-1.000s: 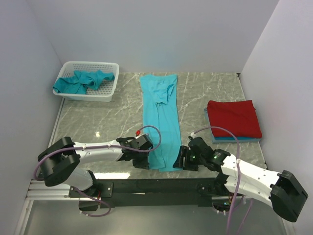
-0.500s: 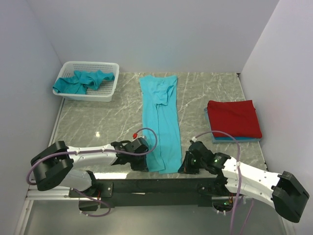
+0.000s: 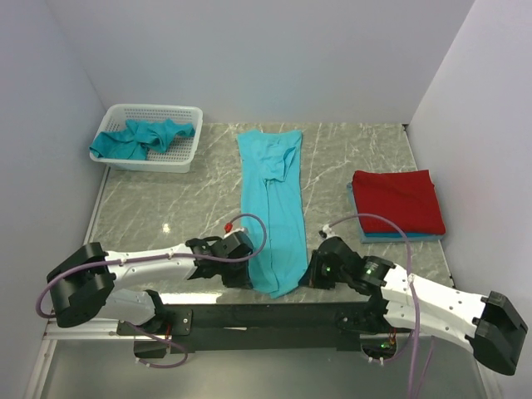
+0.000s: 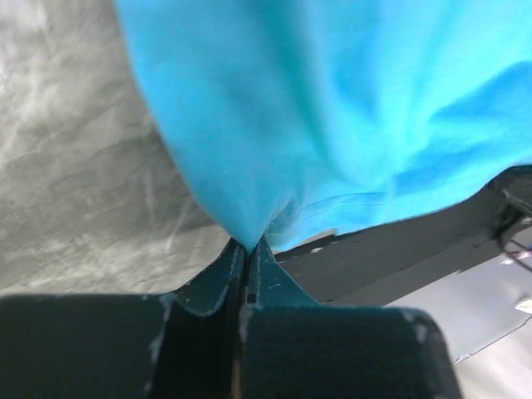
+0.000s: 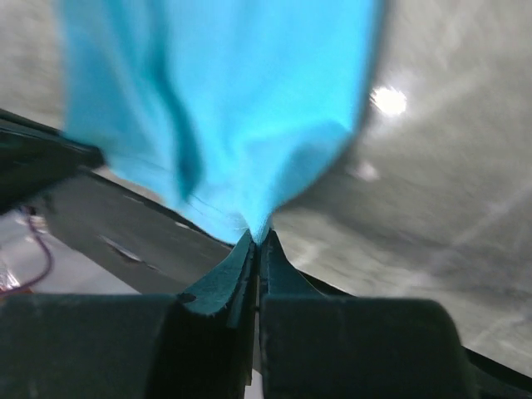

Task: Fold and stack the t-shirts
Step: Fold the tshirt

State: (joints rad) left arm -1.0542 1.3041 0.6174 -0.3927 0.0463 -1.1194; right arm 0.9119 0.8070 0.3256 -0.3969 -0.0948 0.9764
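A long teal t-shirt [image 3: 274, 199] lies lengthwise down the middle of the marble table, folded into a narrow strip. My left gripper [image 3: 249, 274] is shut on its near left hem corner [image 4: 249, 229]. My right gripper [image 3: 309, 274] is shut on the near right hem corner [image 5: 258, 224]. The near hem is just short of the table's front edge between the two grippers. At the right, a folded red t-shirt [image 3: 396, 200] rests on a folded blue t-shirt [image 3: 399, 237]. More teal t-shirts [image 3: 141, 137] lie crumpled in the basket.
The white mesh basket [image 3: 184, 158] stands at the back left corner. The black rail [image 3: 266, 316] of the arm bases runs along the table's near edge. White walls close in the back and both sides.
My right gripper has shut on the right hem corner. Both grippers have risen slightly, and the near hem has bunched narrower.
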